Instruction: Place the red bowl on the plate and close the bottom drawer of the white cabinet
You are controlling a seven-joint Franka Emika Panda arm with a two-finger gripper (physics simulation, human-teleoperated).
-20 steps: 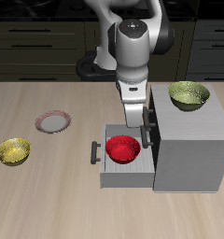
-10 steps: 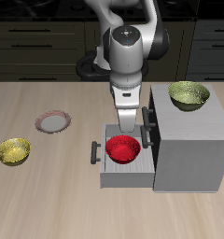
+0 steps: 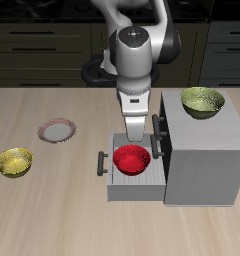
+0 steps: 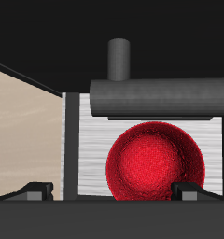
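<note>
I see my arm reaching down over a white cabinet (image 3: 200, 172) that stands on a pale wooden worktop (image 3: 52, 215). The bottom drawer (image 3: 125, 188) is pulled out toward the open side of the worktop, its dark bar handle (image 3: 100, 163) sticking out from the flat front panel. The red bowl (image 3: 132, 159) sits upright inside that open drawer, filling much of the tray.

My pincer (image 3: 135, 139) hangs directly above the red bowl, apart from it. In the wrist view the two fingertips (image 4: 32, 192) show as dark blocks spread well apart, one over the worktop just outside the drawer's edge and the other over the bowl, so the pincer is wide and holds nothing. The same view shows the bowl's glossy red inside below me and a dark bar (image 4: 156, 96) of the upper drawer's handle crossing behind it.

The plate (image 3: 57, 130), with its pale centre and reddish-brown rim, lies flat on the worktop well apart from the cabinet, with nothing on it. A yellow-green bowl (image 3: 14, 161) rests on the worktop near the plate, closer to the front edge. A second yellow-green bowl (image 3: 202, 101) sits on top of the cabinet.
</note>
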